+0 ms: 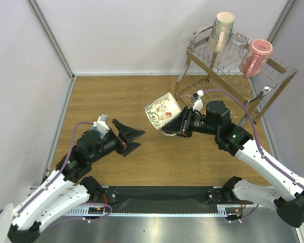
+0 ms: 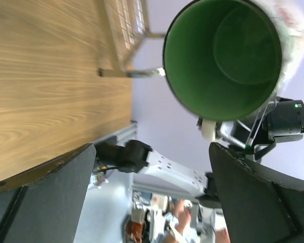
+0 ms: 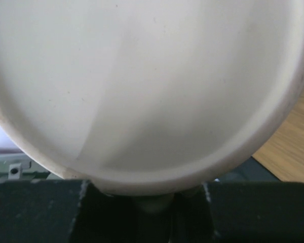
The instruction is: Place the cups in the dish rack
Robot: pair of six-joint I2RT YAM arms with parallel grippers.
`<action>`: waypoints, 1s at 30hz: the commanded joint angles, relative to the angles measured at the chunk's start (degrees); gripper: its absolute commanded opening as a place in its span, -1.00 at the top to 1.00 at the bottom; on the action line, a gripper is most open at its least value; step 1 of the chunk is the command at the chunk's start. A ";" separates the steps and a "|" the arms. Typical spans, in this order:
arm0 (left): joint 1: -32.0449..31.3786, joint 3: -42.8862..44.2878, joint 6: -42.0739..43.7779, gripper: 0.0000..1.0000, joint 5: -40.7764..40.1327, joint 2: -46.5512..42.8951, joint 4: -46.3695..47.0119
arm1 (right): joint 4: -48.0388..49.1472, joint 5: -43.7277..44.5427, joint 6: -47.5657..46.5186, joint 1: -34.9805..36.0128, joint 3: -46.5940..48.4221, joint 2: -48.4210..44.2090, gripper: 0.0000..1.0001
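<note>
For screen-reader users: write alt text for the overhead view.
The right gripper holds a floral mug sideways above the table, opposite the open left gripper. A wire rack behind holds a beige mug, glass and pink mug.

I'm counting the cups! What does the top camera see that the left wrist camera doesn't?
Only the top camera shows the beige mug, clear glass and pink mug sitting on the dish rack's upper shelf. Only the left wrist camera shows the white mug's green inside. Both show that white mug, lifted off the table by the right gripper, the open left gripper, and the wooden table.
</note>
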 commanded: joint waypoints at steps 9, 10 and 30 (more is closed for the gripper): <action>4.23 15.05 15.61 -0.98 -13.00 -3.02 -29.30 | 5.46 2.16 -5.68 -1.93 0.14 0.82 1.00; 4.31 16.20 17.80 -0.97 -13.18 -1.97 -30.17 | 5.72 2.07 -6.20 -2.02 -0.30 1.00 1.00; 4.23 31.58 29.93 -0.90 -18.97 4.89 -43.89 | 17.17 6.16 -16.89 -10.90 2.50 19.80 1.00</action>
